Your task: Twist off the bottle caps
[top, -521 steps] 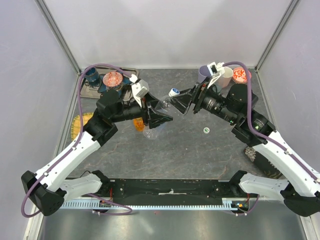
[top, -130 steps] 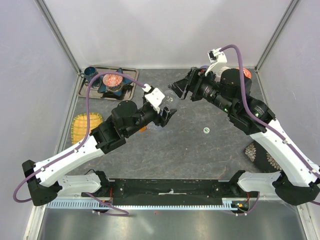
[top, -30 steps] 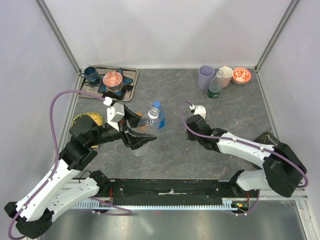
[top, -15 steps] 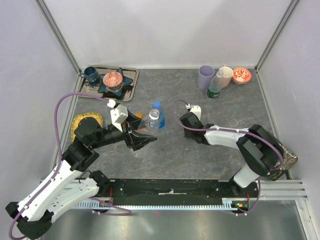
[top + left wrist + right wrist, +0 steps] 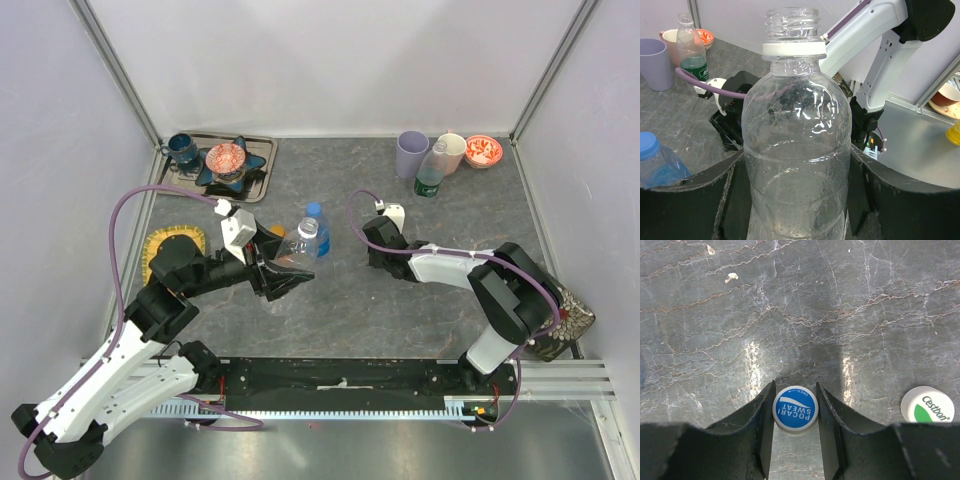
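I have the clear bottle (image 5: 797, 165) clamped in the left gripper (image 5: 285, 270). A finger presses each flank, and the jaws are spread only to the bottle's width. Some seventeen seconds back it wore a blue-and-white cap, and both grippers met over the middle of the table. Now the neck is bare, with threads showing above a white ring. The left arm (image 5: 150, 310) has drawn in toward its base, and the right arm (image 5: 450, 272) lies low to the right of the clear bottle. Over the last half second I see hardly any shift.

The left wrist camera shows me that bare mouth; from above I can make it out too. Only the right wrist camera shows the blue cap (image 5: 795, 409), which the arm hides from overhead. It sits printed side up on the tabletop (image 5: 790, 300). The right gripper (image 5: 795, 389) is about a third open, with a finger touching each side of the cap. A white-and-green cap (image 5: 927, 405) lies near it, clear of the fingers.

The blue-capped bottle (image 5: 310, 230) stands just beside the clear bottle on its far side. The orange bottle (image 5: 277, 231) peeks out just behind it, mostly hidden. The green-labelled bottle (image 5: 430, 172) stands well apart toward the far right, against the lilac cup (image 5: 410, 153) and the beige cup (image 5: 453, 150).
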Controlling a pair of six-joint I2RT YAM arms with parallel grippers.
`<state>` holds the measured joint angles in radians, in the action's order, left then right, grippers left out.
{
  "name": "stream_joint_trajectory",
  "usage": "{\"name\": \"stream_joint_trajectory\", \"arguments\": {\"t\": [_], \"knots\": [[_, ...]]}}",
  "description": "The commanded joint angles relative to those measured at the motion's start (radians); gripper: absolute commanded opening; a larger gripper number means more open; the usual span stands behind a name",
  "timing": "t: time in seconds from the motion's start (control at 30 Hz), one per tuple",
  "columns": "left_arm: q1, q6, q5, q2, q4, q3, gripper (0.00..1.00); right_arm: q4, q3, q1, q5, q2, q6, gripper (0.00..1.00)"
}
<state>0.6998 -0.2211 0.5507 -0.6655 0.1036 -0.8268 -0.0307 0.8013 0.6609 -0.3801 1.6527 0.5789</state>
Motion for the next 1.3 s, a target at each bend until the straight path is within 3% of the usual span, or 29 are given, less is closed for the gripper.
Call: {"name": "stream_joint_trajectory", "arguments": {"t": [0.0,0.13,0.37,0.5,0.7,0.83,0.9,1.0,1.07,1.17,1.27], "knots": [[-0.003,0.031,-0.011,0.009,-0.025,0.008,0.38,-0.034,-0.027,-0.003,0.044,0.024,0.018,0.45],[-0.003,0.031,-0.012,0.012,-0.019,0.008,0.39,-0.038,-0.042,-0.004,0.046,0.009,0.024,0.52],[-0.003,0.029,-0.009,0.01,-0.021,0.009,0.39,-0.044,-0.059,-0.003,0.046,-0.019,0.029,0.56],[-0.003,0.034,-0.014,0.007,-0.021,0.009,0.4,-0.105,-0.01,-0.003,0.011,-0.126,0.012,0.59],[-0.003,0.04,-0.012,-0.019,-0.025,-0.011,0.41,-0.363,0.359,-0.009,-0.142,-0.287,-0.068,0.67],[-0.003,0.048,-0.006,-0.043,-0.033,-0.021,0.41,-0.445,0.492,-0.007,-0.188,-0.427,-0.114,0.69],[-0.003,0.058,0.002,-0.068,-0.041,-0.029,0.42,-0.404,0.501,-0.009,-0.099,-0.496,-0.137,0.71],[-0.002,0.083,0.049,-0.103,-0.047,-0.046,0.43,-0.273,0.466,-0.007,0.22,-0.646,-0.139,0.79],[-0.003,0.095,0.069,-0.144,-0.05,-0.064,0.43,-0.209,0.463,-0.007,0.449,-0.668,-0.09,0.82],[-0.002,0.094,0.116,-0.201,-0.053,-0.095,0.44,-0.166,0.486,-0.007,0.648,-0.657,-0.019,0.89],[-0.002,0.083,0.149,-0.253,-0.061,-0.124,0.44,-0.143,0.495,-0.004,0.745,-0.627,0.016,0.93]]}}
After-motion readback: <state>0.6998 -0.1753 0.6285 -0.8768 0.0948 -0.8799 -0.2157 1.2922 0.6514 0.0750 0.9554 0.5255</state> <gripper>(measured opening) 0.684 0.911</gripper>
